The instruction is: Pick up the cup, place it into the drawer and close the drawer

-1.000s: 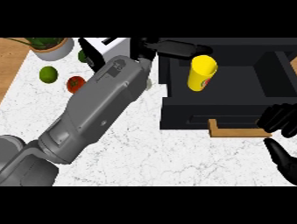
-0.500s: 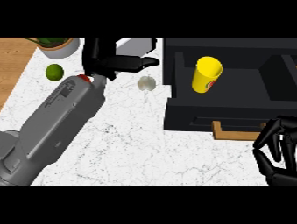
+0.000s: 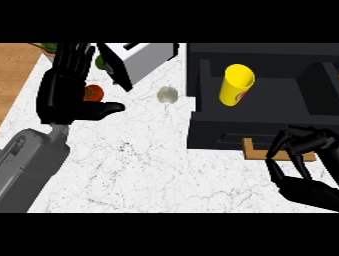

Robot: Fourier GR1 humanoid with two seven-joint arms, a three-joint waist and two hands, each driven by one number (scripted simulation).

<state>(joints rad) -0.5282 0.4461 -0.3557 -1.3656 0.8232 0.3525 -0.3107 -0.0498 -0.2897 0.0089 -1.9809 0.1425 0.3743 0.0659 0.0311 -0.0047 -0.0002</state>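
Observation:
The yellow cup (image 3: 237,85) sits inside the open black drawer (image 3: 319,95), leaning toward the drawer's left side. No hand touches it. My left hand (image 3: 67,95) is over the counter, well left of the drawer. It is open, with fingers straight and pointing away and the thumb out to the right. My right hand (image 3: 314,167) hovers just in front of the drawer's front panel (image 3: 224,135). Its fingers are curled with their tips near the panel's lower edge, and it holds nothing.
A white toaster (image 3: 148,57) stands at the back, left of the drawer. A garlic bulb (image 3: 168,94) lies between my left hand and the drawer. A tomato (image 3: 94,93) and a green fruit (image 3: 99,62) show beside my left hand. A wooden handle is fixed to the drawer front.
My left arm has pulled back to the left, away from the drawer, leaving the cup inside. My right hand has come up toward the drawer's front with its fingers curled.

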